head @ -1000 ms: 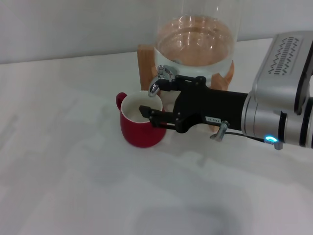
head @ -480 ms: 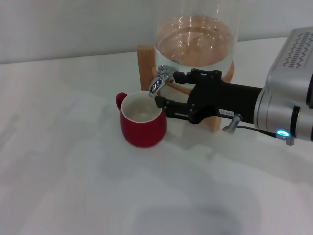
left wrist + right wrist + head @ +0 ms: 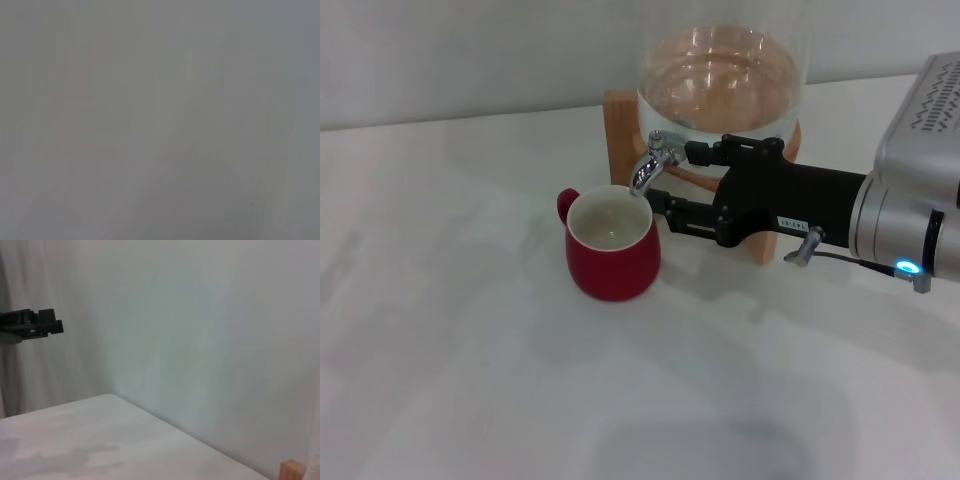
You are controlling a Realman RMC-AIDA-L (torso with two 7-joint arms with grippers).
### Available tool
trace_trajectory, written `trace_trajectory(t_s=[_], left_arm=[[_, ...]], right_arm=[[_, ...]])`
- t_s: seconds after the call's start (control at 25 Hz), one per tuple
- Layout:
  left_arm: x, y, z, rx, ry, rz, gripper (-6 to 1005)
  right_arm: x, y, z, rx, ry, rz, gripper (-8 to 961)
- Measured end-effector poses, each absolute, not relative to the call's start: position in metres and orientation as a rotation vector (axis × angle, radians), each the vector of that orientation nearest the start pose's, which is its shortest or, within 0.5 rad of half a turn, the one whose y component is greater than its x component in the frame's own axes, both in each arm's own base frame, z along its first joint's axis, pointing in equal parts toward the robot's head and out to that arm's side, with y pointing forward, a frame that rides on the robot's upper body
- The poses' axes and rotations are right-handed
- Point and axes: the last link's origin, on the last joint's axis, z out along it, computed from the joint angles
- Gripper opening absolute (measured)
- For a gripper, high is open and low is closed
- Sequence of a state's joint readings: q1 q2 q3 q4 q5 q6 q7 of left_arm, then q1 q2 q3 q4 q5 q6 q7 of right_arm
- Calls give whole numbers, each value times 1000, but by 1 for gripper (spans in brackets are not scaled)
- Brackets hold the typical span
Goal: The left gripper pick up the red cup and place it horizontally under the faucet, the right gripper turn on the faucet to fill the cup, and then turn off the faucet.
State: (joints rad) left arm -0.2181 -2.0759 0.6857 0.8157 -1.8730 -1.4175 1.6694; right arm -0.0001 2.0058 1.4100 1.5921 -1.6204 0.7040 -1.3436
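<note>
The black two-fingered right gripper, fingers parted and holding nothing, sits beside the small chrome faucet, upper finger toward its lever, above the squat glossy red cup upright on the white worktop.

Cup on table, under faucet spout.
</note>
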Motion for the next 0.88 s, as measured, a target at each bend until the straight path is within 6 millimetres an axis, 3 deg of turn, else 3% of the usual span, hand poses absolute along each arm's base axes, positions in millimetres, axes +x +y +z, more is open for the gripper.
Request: trace_trajectory(t_s=[0.48, 0.88], left_arm=[[-312, 305, 113, -1865, -758, -1188, 758], [-312, 305, 113, -1864, -759, -1187, 758]], right_arm=[[158, 292, 4, -2456, 362, 615, 719], [195, 288, 52, -2302, 461, 592, 719]])
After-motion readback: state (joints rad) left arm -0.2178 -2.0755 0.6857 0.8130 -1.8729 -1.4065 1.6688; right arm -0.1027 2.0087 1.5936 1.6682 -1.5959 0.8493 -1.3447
